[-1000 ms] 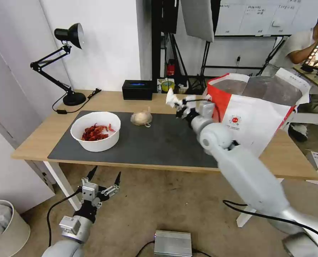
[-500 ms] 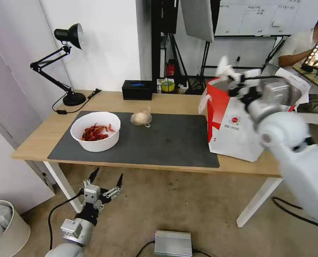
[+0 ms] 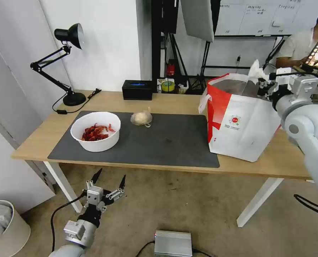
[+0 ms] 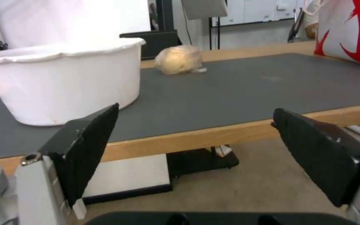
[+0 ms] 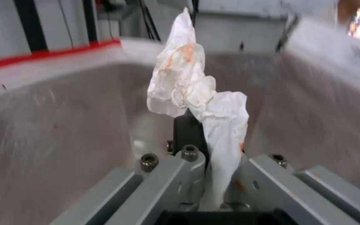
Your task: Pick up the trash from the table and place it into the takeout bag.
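Tissue (image 3: 256, 70) sat pinched in our right gripper (image 3: 263, 85) in the head view, raised above the open top of the takeout bag (image 3: 243, 121), at the rim farthest from the bowl (image 3: 95, 131). That bag stood on the wooden table (image 3: 159, 103), touching the end of the grey mat (image 3: 148, 141) away from the bowl. The bowl of red shells rested on the mat, well apart from the bag, and the small yellowish bag (image 3: 141, 117) lay on the mat between bowl and takeout bag, nearer the bowl. Our left gripper (image 3: 108, 182) was held in front of the near table edge, slightly above the table top, on the bowl's side, with its fingers spread wide.

From the left wrist we saw that gripper's (image 4: 197, 137) two black fingers (image 4: 90, 147) parted and holding nothing, facing the table edge; beyond them stood the bowl (image 4: 65, 82), the yellowish bag (image 4: 179, 59) and a red-and-white corner of the takeout bag (image 4: 348, 31).

From the right wrist we saw the stained tissue (image 5: 197, 97) clamped in the right gripper (image 5: 213, 150), over the takeout bag's (image 5: 55, 125) silver lining.
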Available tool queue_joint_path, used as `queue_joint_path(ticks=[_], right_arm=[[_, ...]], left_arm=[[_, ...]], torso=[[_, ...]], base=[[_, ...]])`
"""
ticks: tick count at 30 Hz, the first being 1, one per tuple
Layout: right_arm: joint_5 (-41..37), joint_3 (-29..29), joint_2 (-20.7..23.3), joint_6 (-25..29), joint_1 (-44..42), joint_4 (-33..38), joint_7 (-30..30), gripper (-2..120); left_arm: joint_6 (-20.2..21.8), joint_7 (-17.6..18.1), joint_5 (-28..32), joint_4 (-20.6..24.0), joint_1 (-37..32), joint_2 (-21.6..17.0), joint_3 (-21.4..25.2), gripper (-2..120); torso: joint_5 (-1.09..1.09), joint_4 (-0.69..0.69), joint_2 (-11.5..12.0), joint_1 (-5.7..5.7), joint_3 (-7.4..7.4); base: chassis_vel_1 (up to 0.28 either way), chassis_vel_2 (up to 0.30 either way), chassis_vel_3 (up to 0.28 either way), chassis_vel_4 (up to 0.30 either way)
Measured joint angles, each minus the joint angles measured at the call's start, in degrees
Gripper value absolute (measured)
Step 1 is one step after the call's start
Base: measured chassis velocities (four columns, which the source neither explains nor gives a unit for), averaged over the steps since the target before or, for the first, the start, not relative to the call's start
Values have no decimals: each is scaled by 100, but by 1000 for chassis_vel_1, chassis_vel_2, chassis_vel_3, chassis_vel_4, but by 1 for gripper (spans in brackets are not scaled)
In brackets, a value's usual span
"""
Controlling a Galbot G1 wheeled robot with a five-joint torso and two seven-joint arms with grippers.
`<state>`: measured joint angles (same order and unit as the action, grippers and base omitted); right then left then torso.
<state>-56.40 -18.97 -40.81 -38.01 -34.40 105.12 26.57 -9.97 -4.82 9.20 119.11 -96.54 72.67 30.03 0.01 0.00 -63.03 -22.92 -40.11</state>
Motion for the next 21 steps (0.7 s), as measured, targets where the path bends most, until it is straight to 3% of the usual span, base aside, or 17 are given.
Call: queue_joint_path(ticks=[6,21], right_arm=[[-647,-16,23,-359,45,105,556,0],[-915,-87,91,-347,29,85,669,0]], left_arm=[[0,0,7,46,-12,-27,5,100],[0,0,15,22,47,-20,-43,100]], torso=[[-1,0,0,0,0],[-1,0,0,0,0]], base=[[0,0,0,0],[0,0,0,0]])
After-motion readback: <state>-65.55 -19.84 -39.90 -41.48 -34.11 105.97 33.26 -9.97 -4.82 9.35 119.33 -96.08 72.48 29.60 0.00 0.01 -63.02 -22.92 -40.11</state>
